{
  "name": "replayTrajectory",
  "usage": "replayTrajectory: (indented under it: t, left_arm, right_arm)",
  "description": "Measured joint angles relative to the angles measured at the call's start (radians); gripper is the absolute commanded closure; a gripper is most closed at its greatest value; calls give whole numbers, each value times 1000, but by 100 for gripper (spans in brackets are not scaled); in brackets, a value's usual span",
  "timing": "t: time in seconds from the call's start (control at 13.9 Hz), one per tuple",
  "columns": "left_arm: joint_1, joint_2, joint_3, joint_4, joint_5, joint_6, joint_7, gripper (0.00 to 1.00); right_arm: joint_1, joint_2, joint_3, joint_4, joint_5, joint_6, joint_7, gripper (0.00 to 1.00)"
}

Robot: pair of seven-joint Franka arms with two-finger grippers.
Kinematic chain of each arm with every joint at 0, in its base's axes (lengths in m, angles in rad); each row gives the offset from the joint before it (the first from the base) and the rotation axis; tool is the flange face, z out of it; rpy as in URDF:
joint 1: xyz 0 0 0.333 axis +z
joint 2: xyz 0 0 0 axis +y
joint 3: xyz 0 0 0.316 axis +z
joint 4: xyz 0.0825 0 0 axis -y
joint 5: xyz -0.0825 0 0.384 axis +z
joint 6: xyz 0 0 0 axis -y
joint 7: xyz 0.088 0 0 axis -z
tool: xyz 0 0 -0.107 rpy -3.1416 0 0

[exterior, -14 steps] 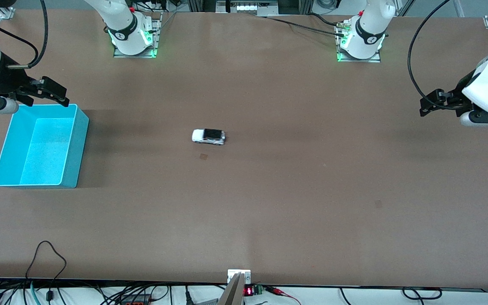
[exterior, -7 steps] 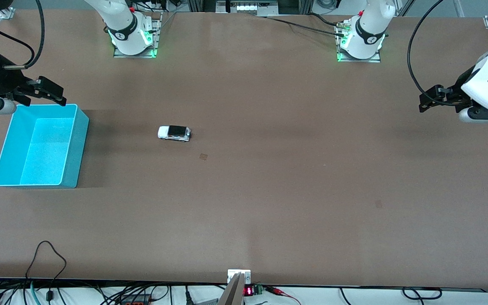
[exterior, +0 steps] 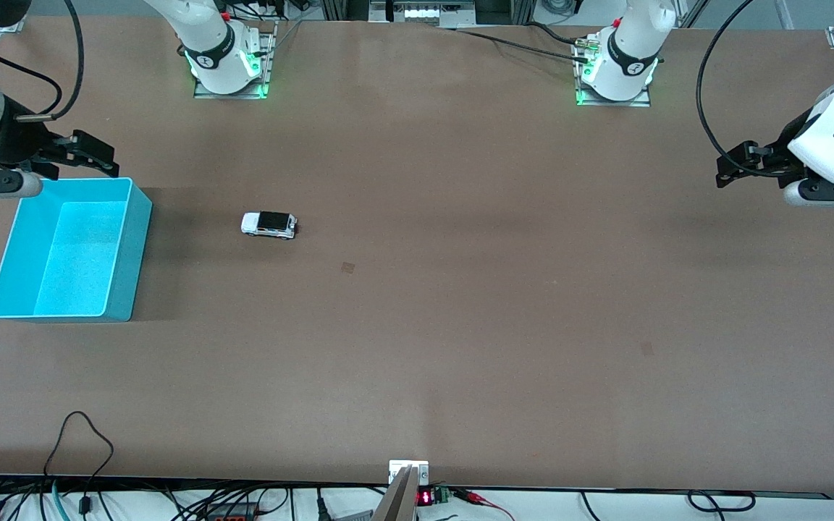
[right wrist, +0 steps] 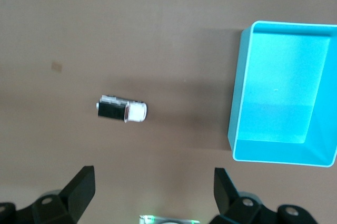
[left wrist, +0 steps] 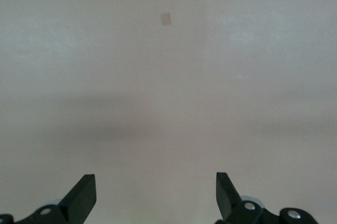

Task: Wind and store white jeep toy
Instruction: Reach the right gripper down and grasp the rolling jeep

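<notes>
The white jeep toy (exterior: 269,225) with its black roof stands on the brown table, between the middle of the table and the turquoise bin (exterior: 135,253). It also shows in the right wrist view (right wrist: 122,110), apart from the bin (right wrist: 237,103). The bin is empty. My right gripper (exterior: 95,158) is open and empty in the air over the bin's edge farthest from the front camera; its fingers frame bare table in its wrist view (right wrist: 152,174). My left gripper (exterior: 732,165) is open and empty over the left arm's end of the table, with only bare table in its view (left wrist: 155,179).
Two small square marks lie on the table, one near the middle (exterior: 347,268) and one nearer the front camera toward the left arm's end (exterior: 646,349). Both arm bases (exterior: 225,65) (exterior: 616,69) stand along the table's edge farthest from the front camera. Cables hang along the near edge (exterior: 84,441).
The jeep has rolled across the table toward the turquoise bin, slowing down. The right gripper shifted slightly over the bin's edge. The left gripper drifted slightly.
</notes>
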Motion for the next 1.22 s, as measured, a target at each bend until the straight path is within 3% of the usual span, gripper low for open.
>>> replayTrajectory:
  t: [0.5,0.86,1.22]
  left_arm:
    - [0,-10,0,0,0,-14,0,0]
    - [0,-10,0,0,0,-30,0,0]
    - [0,-10,0,0,0,-32,0,0]
  right_arm:
    - [81,-3,19,-164,7,60,-325,0]
    - [178,-12,22,-377,8,339,-610,0]
    - [264,-11,23,-612,8,638,-711,0]
